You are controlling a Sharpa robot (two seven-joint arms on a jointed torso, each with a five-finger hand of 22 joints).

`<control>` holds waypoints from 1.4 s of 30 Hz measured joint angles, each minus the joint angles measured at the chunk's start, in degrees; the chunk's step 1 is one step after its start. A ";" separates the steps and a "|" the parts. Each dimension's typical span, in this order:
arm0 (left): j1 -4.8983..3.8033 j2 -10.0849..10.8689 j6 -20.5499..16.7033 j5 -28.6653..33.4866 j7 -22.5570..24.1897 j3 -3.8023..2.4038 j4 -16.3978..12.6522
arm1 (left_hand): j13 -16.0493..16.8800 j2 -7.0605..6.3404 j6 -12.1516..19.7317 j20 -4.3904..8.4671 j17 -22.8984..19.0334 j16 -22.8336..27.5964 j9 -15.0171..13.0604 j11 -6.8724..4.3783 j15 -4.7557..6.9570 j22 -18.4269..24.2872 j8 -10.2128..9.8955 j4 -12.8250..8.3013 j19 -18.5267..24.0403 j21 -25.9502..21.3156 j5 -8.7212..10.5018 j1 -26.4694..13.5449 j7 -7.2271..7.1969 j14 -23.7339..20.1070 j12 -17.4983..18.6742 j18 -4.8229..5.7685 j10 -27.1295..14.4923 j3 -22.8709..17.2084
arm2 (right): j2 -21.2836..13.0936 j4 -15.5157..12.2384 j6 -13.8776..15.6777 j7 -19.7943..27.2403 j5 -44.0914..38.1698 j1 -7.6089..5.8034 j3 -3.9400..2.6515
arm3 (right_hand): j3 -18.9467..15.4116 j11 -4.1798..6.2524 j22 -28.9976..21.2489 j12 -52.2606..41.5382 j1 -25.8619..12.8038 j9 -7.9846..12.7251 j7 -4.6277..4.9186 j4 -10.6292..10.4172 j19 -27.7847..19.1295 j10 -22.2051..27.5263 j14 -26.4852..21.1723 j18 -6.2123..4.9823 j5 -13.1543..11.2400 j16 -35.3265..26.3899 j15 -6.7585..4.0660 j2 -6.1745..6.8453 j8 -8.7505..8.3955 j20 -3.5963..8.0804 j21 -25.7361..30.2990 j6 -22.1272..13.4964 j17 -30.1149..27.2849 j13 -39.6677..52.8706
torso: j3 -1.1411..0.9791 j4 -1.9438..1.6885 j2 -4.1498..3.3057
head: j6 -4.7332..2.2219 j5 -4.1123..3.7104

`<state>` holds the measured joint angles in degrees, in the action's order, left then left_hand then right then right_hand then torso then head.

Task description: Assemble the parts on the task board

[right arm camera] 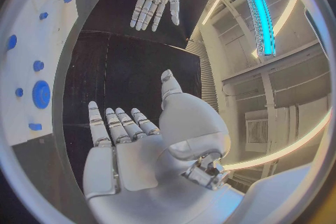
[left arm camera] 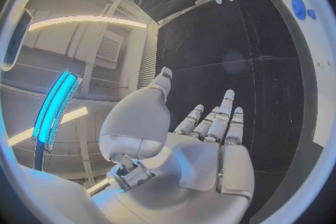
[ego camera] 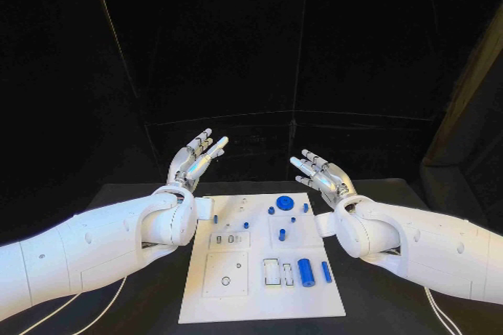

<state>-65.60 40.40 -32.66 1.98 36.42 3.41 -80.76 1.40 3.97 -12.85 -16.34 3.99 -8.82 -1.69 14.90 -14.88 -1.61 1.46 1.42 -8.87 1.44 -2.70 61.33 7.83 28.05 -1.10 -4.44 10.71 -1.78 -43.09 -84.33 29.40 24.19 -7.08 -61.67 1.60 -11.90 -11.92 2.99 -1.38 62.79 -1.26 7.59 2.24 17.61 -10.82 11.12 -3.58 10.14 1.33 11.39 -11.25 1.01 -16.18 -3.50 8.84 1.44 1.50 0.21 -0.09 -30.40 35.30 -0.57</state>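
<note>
The task board (ego camera: 262,291) lies flat on the black table (ego camera: 377,306), below and between the two raised hands, nearer the robot than either. The left hand (ego camera: 194,159) and right hand (ego camera: 323,174) both hang released, palms facing each other, fingers spread, grasping nothing and well apart from the board. Several blue parts already stand in it, among them a round disc (ego camera: 284,202), while a large cylinder (ego camera: 305,272) and a slim bar (ego camera: 326,272) appear to lie loose, so assembly looks barely begun.
</note>
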 measured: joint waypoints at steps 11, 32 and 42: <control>-0.25 0.87 4.09 0.62 1.82 0.16 -0.09 | 0.37 0.65 -2.39 -0.57 0.66 -2.98 -0.25 1.03 -0.47 -0.34 0.53 -0.19 -1.08 0.77 0.00 1.52 0.25 3.14 -0.67 -0.01 2.57 -0.19 | 0.67 3.15 -9.44 -3.07 -7.43 -0.92 0.55 | 3.06 -1.49 2.88 -4.38 8.58 -1.51 1.01 7.05 13.71 -21.91 23.14 -2.84 0.00 5.04 0.74 -0.21 2.87 -0.34 -6.26 14.39 1.74 1.65 | 0.04 -0.01 -0.24 | -0.12 -0.20; -0.27 5.81 8.44 2.18 2.32 0.17 -6.15 | 1.78 1.98 -13.00 -0.45 0.69 -7.78 -1.00 0.45 0.98 -2.37 1.92 -2.71 -9.99 4.70 0.00 2.85 1.06 7.85 -4.24 -1.74 20.96 -0.30 | 0.34 7.98 -7.76 -6.40 -41.47 -7.48 0.29 | 8.00 2.15 7.61 -5.72 14.69 -2.56 5.03 14.15 33.58 -47.20 52.66 -6.24 0.60 9.80 -4.90 0.90 5.42 3.72 -19.20 41.47 2.53 2.12 | 0.42 -1.26 -4.55 | -0.92 -1.41; -0.20 7.64 9.61 2.23 2.36 0.19 -9.86 | 2.51 1.77 -24.03 -0.30 0.74 -10.96 -1.89 -0.44 2.26 -4.55 4.15 -7.19 -19.80 9.42 0.00 6.08 2.29 12.61 -8.39 -2.68 32.19 -0.62 | 2.00 9.18 -10.27 -15.29 -58.78 -10.15 0.23 | 11.58 6.10 18.28 -4.03 16.12 -2.53 2.67 14.20 40.49 -58.01 71.63 -6.24 1.55 15.47 -10.47 4.09 4.75 9.43 -37.81 48.61 7.31 2.21 | 0.98 -2.52 -6.99 | -0.66 -2.21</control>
<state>-65.80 48.04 -23.05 4.21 38.78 3.61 -90.62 3.91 5.73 -36.88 -16.64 4.73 -19.78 -3.58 14.47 -12.62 -6.16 5.61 -5.77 -28.67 10.86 -2.70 67.40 10.12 40.66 -9.49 -7.12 42.90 -2.40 -41.09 -75.16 19.13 8.90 -65.86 -71.82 1.84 -0.33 -5.82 21.27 -5.41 78.92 -3.80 10.27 16.45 58.10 -68.83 82.75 -9.81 11.69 16.80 0.91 -7.16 5.77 -6.74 -41.31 57.45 8.75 3.72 1.19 -2.61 -37.39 34.65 -2.79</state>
